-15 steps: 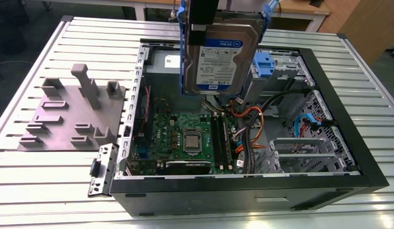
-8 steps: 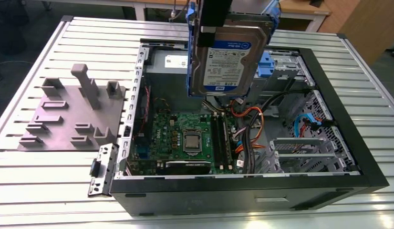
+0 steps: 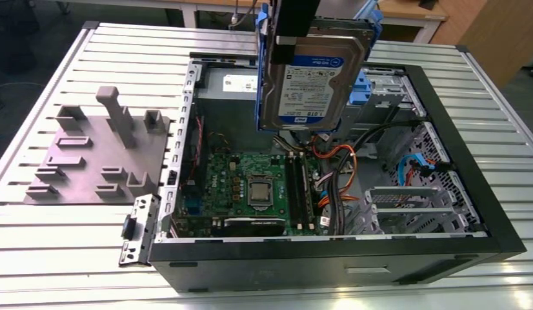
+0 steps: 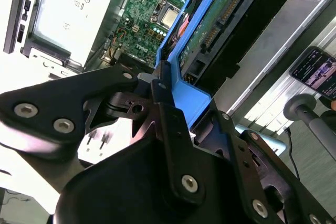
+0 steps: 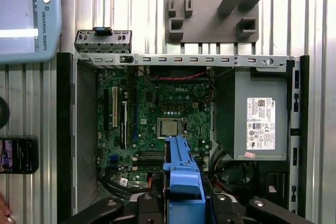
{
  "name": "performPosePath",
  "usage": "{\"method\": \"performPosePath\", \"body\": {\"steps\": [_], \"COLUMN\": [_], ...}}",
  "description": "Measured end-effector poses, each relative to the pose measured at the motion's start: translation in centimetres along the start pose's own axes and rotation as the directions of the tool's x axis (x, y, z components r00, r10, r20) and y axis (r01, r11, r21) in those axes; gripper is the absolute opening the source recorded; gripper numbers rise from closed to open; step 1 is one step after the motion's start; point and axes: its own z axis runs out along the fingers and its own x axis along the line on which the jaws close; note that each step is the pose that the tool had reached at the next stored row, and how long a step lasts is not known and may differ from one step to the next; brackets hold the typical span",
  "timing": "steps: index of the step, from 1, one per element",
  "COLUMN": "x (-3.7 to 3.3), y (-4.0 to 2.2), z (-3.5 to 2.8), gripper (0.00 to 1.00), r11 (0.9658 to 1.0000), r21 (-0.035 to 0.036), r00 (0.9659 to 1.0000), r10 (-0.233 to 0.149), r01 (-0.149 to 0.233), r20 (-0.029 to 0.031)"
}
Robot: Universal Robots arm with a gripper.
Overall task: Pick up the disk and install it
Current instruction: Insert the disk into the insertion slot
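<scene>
Exterior view shows the gripper clenched on the disk by its top edge; it hangs straight below, long axis upright, above the open case, over the motherboard.

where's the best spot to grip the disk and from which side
Probably the top short end of the disk, on its blue bracket, coming from above. The end effector is shut there, pinching across the thin slab, so the disk hangs upright over the open computer case with its lower end free.
</scene>
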Motion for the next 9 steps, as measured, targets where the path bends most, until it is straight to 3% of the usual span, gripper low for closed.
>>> {"method": "performPosePath", "body": {"steps": [9], "x": [0.15], "y": [-0.01], "z": [0.0], "gripper": [0.36], "r11": [1.0], "r21": [0.0], "r00": [1.0], "r10": [0.0], "r01": [0.0], "r20": [-0.0001]}}
